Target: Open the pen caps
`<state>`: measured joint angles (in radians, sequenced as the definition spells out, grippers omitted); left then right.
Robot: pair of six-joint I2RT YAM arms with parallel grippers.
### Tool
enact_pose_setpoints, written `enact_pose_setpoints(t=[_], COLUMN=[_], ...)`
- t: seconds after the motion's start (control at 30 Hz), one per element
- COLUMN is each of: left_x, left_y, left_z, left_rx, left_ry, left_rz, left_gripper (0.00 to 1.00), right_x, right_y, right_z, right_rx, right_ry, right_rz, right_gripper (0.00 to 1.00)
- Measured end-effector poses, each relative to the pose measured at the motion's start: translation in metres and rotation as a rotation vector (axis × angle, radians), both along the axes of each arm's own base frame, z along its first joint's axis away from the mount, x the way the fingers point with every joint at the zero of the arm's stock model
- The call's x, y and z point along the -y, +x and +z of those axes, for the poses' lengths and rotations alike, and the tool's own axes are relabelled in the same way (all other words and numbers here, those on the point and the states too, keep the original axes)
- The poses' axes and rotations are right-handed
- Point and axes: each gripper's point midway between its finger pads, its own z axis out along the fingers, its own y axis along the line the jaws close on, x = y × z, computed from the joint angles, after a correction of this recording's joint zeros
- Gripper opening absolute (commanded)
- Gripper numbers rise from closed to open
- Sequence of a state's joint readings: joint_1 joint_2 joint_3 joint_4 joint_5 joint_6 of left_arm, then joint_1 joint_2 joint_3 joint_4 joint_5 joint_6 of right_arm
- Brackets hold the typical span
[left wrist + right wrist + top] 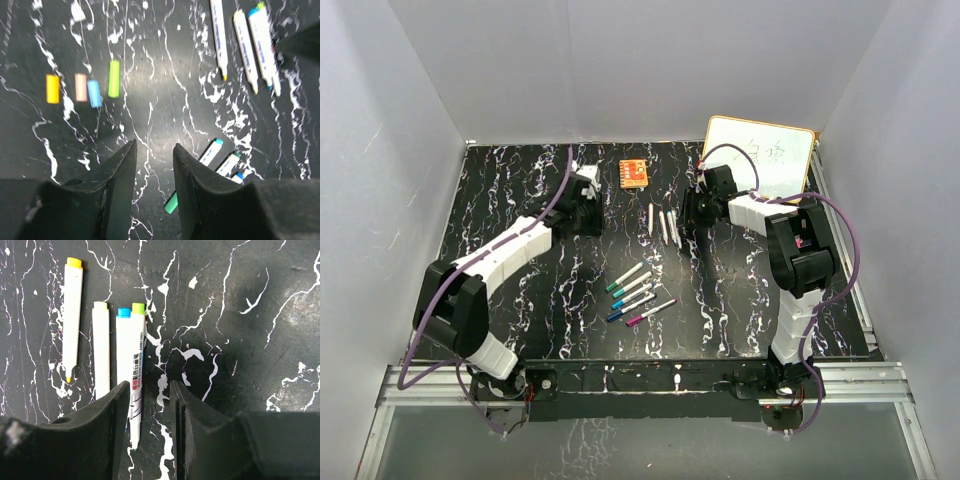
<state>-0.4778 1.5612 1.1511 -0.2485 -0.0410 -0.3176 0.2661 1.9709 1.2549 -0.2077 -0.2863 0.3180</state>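
Four loose pen caps lie in a row in the left wrist view: yellow (pixel 52 88), pale pink (pixel 80 87), blue (pixel 94 93), green (pixel 114 78). My left gripper (pixel 154 150) is open and empty above bare table, just short of them; it also shows in the top view (pixel 590 212). Four uncapped pens (pixel 123 345) lie side by side; they also show in the top view (pixel 663 226). My right gripper (pixel 150 390) is open, and the green-ended pen (pixel 137 355) lies on the table by its left finger. Several capped pens (pixel 638 294) lie mid-table.
An orange square block (pixel 634 172) sits at the back centre. A white whiteboard (pixel 760 155) leans at the back right. Grey walls enclose the black marbled table (pixel 520 300). A green pen end (pixel 171 203) peeks out beside my left gripper's right finger.
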Motion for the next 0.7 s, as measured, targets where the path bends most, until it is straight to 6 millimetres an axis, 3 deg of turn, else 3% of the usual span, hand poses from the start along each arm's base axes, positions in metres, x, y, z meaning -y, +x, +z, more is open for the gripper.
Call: enact_pose_setpoints(t=[0.23,0.43,0.57,0.7], left_x=[0.015,0.039,0.047,0.052], left_y=[-0.048,-0.079,-0.087,-0.091], left_z=[-0.052,-0.069,-0.073,-0.076], left_rx=[-0.116,-0.141,-0.14,-0.13], left_ry=[-0.01,-0.025,-0.028,-0.024], left_rz=[-0.087,-0.191,-0.223,-0.239], left_gripper=[0.36,0.36,0.36,0.37], right_x=[-0.001,-0.003,-0.003,-0.005], right_y=[0.002,0.005,0.006,0.012], right_z=[0.001,0.008,0.03,0.067], right_rx=[0.006,0.034,0.09,0.183], right_ry=[0.008,0.024,0.045,0.074], right_rz=[-0.003,-0.01,-0.015,-0.017], right_gripper=[0.42,0.47,0.52,0.54])
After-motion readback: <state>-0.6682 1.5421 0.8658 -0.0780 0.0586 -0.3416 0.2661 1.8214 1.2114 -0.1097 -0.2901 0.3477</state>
